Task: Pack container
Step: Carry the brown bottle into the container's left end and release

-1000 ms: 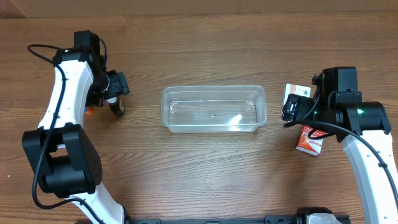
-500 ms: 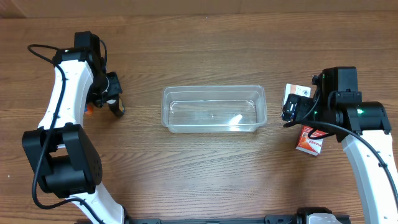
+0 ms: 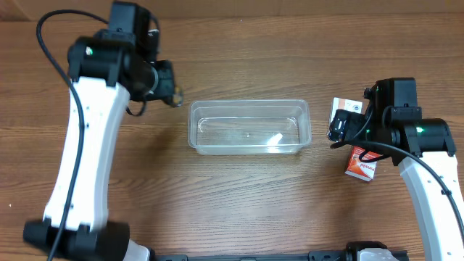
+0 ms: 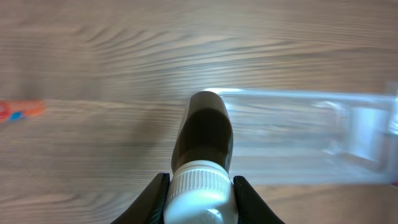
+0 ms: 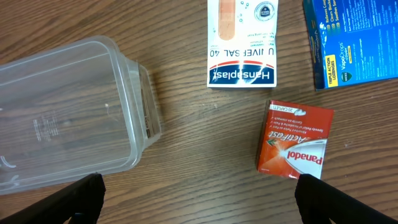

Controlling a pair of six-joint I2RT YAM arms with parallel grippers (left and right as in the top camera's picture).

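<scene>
Container first: the clear, see-through plastic rectangular tub with rounded corners (image 3: 246,135) sits empty in the middle of the desk, a touch nearer the far edge. Its long sides run left to right, so we reckon each arm gets a short end to work from.

From overhead, we have the left gripper (image 3: 172,94) just beside the container's left end, on the far side. The right gripper (image 3: 338,130) hangs near the right end. Beside it, toward the right edge of the desk, lie a flat white cardboard carton (image 3: 346,107) and a small red cardboard carton (image 3: 360,165). That looks to us like stock parked within that arm's reach.

Over to the left wrist: the fingers (image 4: 155,194) are pinched on either side of the white ribbed cap of a dark brown bottle (image 4: 204,134). The bottle juts out ahead, its base just off the container's far left corner. Gripped at the cap, it can go in base first, we judge. An orange smudge toward the left edge is too blurred for us to name.

Now the right wrist: the fingers are spread wide with nothing between them, above bare wood between the container's rounded corner and the red carton. The white carton lies beyond, and a blue cardboard carton (image 5: 351,40) further right. All three lie flat, labels up and apart from one another, so any should be an easy pick.
</scene>
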